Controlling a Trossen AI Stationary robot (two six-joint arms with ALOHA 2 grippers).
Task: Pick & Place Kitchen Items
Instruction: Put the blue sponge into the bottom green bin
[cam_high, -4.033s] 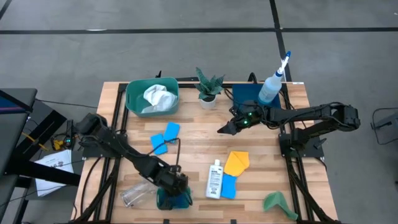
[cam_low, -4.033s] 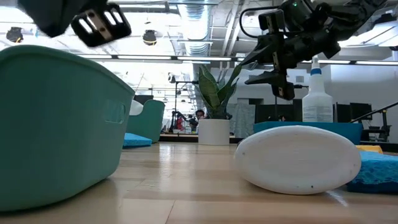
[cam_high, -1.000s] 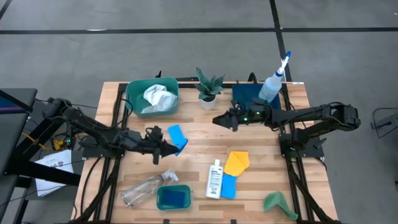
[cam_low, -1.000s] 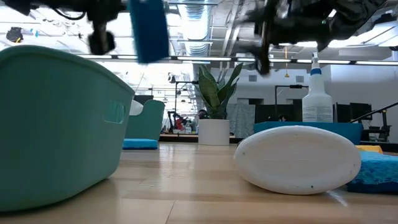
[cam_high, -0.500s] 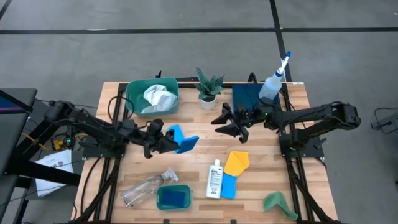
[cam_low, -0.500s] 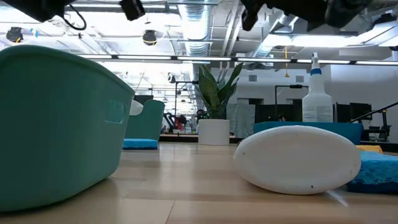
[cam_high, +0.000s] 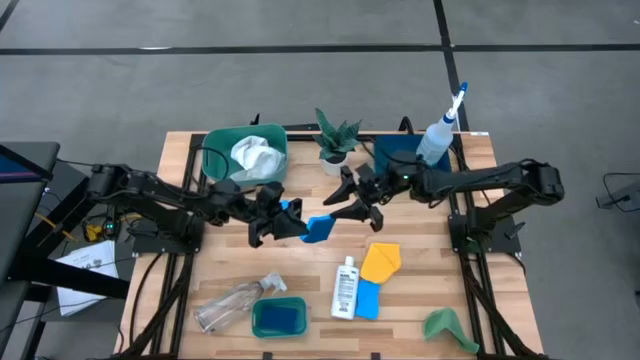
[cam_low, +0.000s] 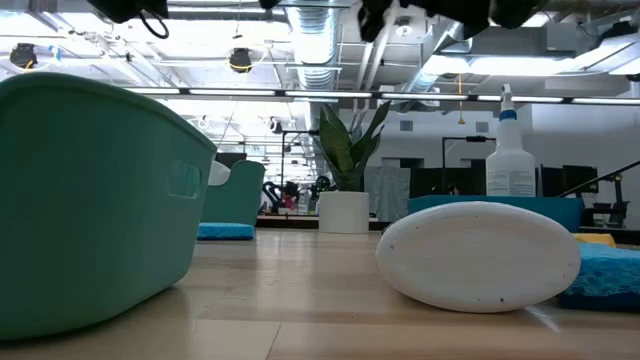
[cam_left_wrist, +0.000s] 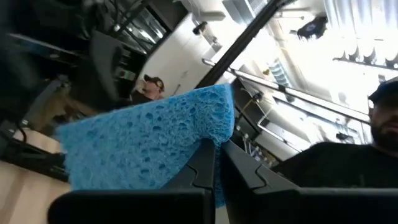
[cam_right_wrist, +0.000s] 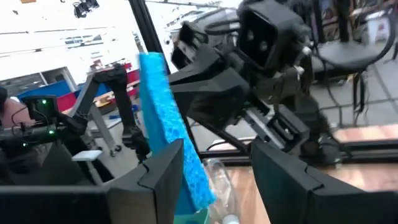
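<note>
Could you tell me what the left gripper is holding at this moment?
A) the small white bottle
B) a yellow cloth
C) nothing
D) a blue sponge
D: the left gripper is shut on a blue sponge, held up in the air toward the open right gripper; the left wrist view shows the sponge pinched between its fingers.

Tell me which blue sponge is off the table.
The blue sponge pinched in the left gripper, held toward the right gripper; the others lie on the table.

Dark fingers (cam_left_wrist: 205, 168) pinch a blue sponge (cam_left_wrist: 146, 146), with people (cam_left_wrist: 152, 87) behind.
</note>
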